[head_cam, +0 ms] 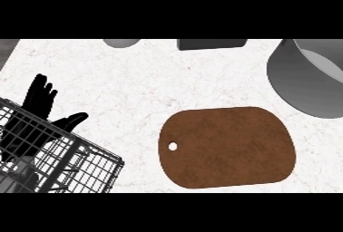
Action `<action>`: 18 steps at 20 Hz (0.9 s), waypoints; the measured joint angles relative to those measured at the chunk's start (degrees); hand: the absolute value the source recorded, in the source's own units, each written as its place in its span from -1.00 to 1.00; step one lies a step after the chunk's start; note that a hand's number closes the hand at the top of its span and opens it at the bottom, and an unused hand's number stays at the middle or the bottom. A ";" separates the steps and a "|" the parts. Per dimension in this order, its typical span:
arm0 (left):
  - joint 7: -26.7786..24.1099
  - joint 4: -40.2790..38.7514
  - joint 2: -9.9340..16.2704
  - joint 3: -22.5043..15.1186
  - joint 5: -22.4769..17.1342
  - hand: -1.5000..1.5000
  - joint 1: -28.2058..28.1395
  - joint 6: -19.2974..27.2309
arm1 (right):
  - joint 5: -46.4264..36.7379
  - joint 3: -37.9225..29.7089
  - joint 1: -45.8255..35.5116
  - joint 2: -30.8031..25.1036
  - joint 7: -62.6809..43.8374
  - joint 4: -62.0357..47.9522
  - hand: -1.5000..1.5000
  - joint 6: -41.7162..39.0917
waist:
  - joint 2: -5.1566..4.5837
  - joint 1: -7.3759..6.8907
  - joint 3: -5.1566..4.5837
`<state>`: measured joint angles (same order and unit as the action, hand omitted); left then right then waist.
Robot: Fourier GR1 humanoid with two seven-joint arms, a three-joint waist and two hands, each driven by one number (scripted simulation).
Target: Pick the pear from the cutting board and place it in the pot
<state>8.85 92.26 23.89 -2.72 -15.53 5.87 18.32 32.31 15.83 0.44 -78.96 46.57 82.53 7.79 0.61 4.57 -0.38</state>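
A brown cutting board (227,146) lies on the white marbled counter (134,81), its long axis running left to right across the head view and its small hanging hole at the left end. Nothing rests on the board's top; the pear shows nowhere in the view, so neither its place nor the way it points can be told. A grey pot (305,77) stands at the upper right, well apart from the board, cut by the view's edge; its inside, as far as visible, shows only bare wall. The left hand (41,108) rests at the left edge, fingers straight and spread, grasping nothing, partly behind a wire rack (67,158) in the lower-left corner. The right hand is out of view. At the top edge sit a grey round object (121,42) and a dark block (212,44), both cut off.
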 measured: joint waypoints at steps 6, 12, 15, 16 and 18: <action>0.24 -1.13 -1.49 -1.05 1.50 0.00 2.71 -0.80 | 5.45 -6.56 1.62 -1.31 -3.70 -3.36 1.00 -4.98 | -0.65 -2.77 0.08; 1.83 -1.24 -2.90 -2.07 3.31 0.00 4.62 -0.99 | 2.48 -6.96 -5.92 3.67 -7.52 -12.84 1.00 -10.41 | -1.13 -5.15 0.12; 0.96 -2.60 -3.48 -2.10 3.57 0.00 5.81 -1.96 | 1.51 -6.78 -10.71 7.72 -7.97 -18.76 1.00 -13.56 | -1.33 -5.85 0.20; 0.83 -2.23 -3.83 -2.36 3.80 0.00 5.49 -1.89 | -0.39 -6.45 -11.97 8.86 -7.52 -20.59 1.00 -12.27 | -1.34 -6.12 0.20; 0.88 -2.55 -4.09 -2.62 3.92 0.00 6.22 -2.13 | -5.05 -5.90 -14.06 9.33 -7.19 -22.86 1.00 -6.71 | -1.53 -6.78 0.23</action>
<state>9.72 89.71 19.80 -5.35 -11.61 12.09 16.19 27.25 9.93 -13.63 -69.63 39.38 59.66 1.08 -0.92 -2.21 -0.15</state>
